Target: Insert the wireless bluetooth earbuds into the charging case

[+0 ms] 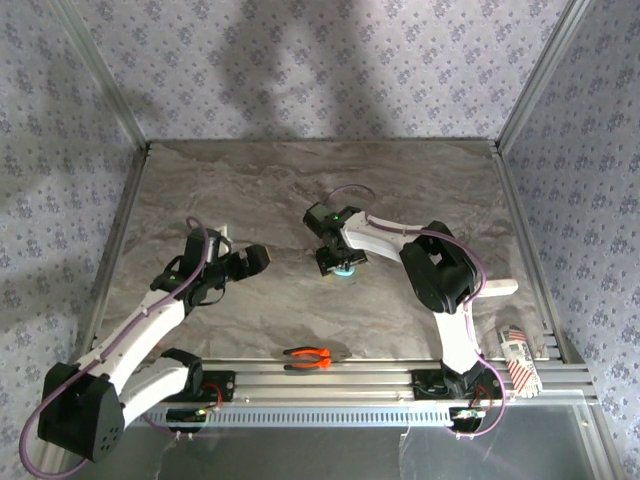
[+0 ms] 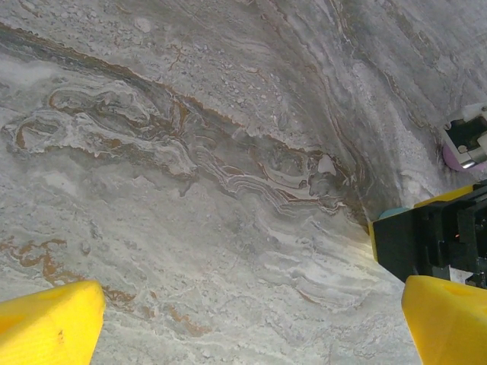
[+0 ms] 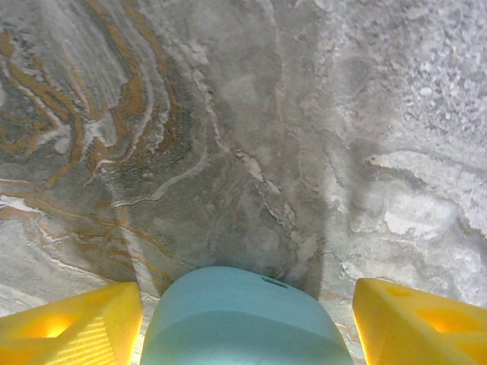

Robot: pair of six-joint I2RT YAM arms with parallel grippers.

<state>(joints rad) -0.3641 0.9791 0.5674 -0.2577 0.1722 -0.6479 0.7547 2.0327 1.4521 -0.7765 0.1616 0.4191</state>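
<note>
A teal oval charging case [image 3: 243,319] lies on the marble table [image 1: 270,190] near its middle. My right gripper [image 3: 247,331] reaches down over it, with a yellow finger [image 3: 72,327] on each side of the case. From above, the right gripper [image 1: 335,262] covers most of the teal case [image 1: 345,271]. My left gripper [image 1: 262,258] hovers to the left of it, jaws wide open. Bare marble lies between the left gripper's [image 2: 251,331] yellow fingertips [image 2: 49,327]. The earbuds are hidden or out of view.
Orange-handled pliers [image 1: 308,358] lie at the near edge. A wooden block [image 1: 497,290] and a printed packet [image 1: 518,362] sit at the front right. A pinkish-purple piece with a white and metal part [image 2: 466,144] sits beyond the right gripper. Patterned walls enclose the table.
</note>
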